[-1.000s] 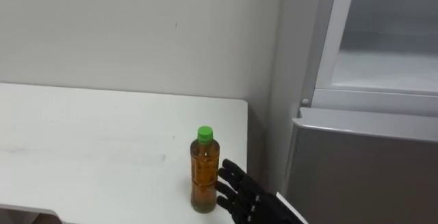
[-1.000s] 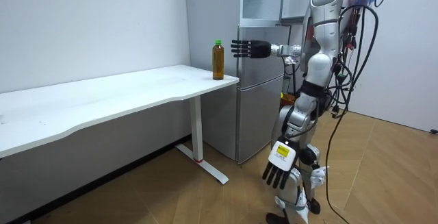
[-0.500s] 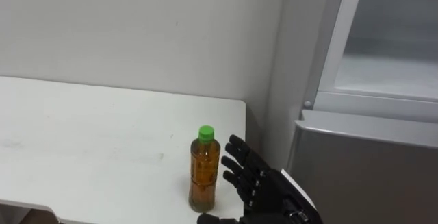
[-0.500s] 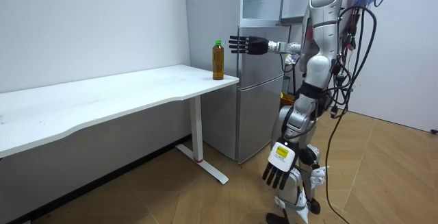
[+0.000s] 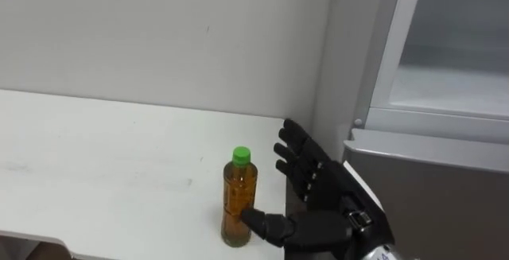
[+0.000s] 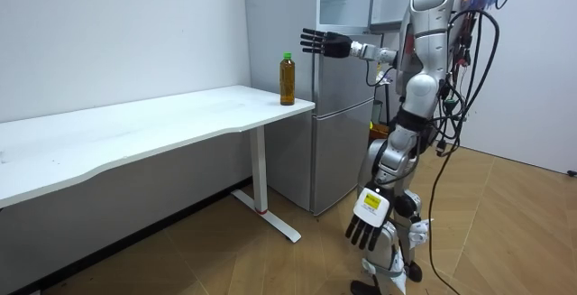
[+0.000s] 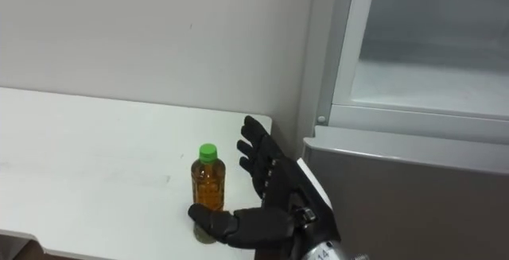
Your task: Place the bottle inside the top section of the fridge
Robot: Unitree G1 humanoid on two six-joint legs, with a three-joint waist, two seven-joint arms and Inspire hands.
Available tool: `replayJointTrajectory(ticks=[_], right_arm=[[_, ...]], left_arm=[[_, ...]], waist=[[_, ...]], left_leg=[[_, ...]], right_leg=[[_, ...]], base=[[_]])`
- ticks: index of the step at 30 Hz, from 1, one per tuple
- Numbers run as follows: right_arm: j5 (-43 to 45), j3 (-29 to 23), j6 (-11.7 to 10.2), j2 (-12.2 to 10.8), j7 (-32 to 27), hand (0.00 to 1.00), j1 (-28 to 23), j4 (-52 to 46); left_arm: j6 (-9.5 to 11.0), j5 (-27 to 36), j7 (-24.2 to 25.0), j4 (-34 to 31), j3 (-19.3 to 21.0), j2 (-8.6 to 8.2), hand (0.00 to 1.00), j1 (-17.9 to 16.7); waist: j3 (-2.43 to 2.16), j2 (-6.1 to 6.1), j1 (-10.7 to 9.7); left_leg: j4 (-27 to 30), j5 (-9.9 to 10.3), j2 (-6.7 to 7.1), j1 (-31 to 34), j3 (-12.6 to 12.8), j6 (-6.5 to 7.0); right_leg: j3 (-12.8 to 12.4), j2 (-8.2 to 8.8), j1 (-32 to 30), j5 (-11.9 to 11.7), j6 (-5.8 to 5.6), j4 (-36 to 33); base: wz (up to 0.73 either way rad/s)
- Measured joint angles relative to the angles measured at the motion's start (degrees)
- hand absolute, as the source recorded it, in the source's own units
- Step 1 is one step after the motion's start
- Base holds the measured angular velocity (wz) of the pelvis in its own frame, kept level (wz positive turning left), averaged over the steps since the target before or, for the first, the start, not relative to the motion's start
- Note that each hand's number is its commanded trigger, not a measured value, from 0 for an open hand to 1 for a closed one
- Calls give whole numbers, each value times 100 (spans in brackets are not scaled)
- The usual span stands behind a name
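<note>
Bottle (image 5: pixel 238 199): upright on table (image 5: pixel 95 157). Right hand (image 5: pixel 318 200): fingers released and spread, now raised higher beside it.

The bottle (image 5: pixel 237 204) is showing amber liquid under a bright green cap (image 5: pixel 240 156). The right robot hand (image 5: pixel 315 199) is showing black fingers. The bench (image 5: pixel 95 172) is looking plain white, the fridge (image 5: pixel 429 192) is looking silver-grey, and the floor (image 6: pixel 270 268) is showing light brown wood planks.

White table (image 5: pixel 95 157), green-capped bottle (image 5: pixel 237 200) upright near its corner
</note>
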State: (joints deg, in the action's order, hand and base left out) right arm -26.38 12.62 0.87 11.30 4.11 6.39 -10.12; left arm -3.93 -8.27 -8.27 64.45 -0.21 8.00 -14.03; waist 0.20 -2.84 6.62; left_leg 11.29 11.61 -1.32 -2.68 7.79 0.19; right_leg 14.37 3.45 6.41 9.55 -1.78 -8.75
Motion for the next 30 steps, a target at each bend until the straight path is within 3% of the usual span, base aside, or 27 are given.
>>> replayJointTrajectory(ticks=[6, 11, 23, 30], right_arm=[[-9, -44, 0, 0, -305, 0, 51, 96], [-23, -44, 0, 0, -587, 0, 179, 650], [-26, -32, -1, -50, -894, 0, 884, 1651], [14, -24, -1, -49, -983, 0, 933, 1906]], left_arm=[[-112, -108, -2, 1, 5, -1, 0, 44], [-193, -287, 41, -19, -5, -16, 0, 127], [-352, -751, 279, -31, -2, -94, 0, 96], [-439, -750, 235, -40, -3, -94, 0, 105]], waist=[[13, -22, 18], [37, -66, 158], [36, -56, 346], [37, -52, 437]], left_leg=[[24, 0, 1, 1, -44, -1], [6, 1, 1, 13, -51, -1], [50, -5, 17, 108, -197, -4], [47, -6, 30, 103, -244, -2]], right_leg=[[59, 0, 35, 0, 0, 6], [66, 1, 36, 0, 0, 5], [210, 5, 23, 0, -1, 11], [301, 23, 36, 2, -4, 12]], base=[[4], [0], [7], [4]])
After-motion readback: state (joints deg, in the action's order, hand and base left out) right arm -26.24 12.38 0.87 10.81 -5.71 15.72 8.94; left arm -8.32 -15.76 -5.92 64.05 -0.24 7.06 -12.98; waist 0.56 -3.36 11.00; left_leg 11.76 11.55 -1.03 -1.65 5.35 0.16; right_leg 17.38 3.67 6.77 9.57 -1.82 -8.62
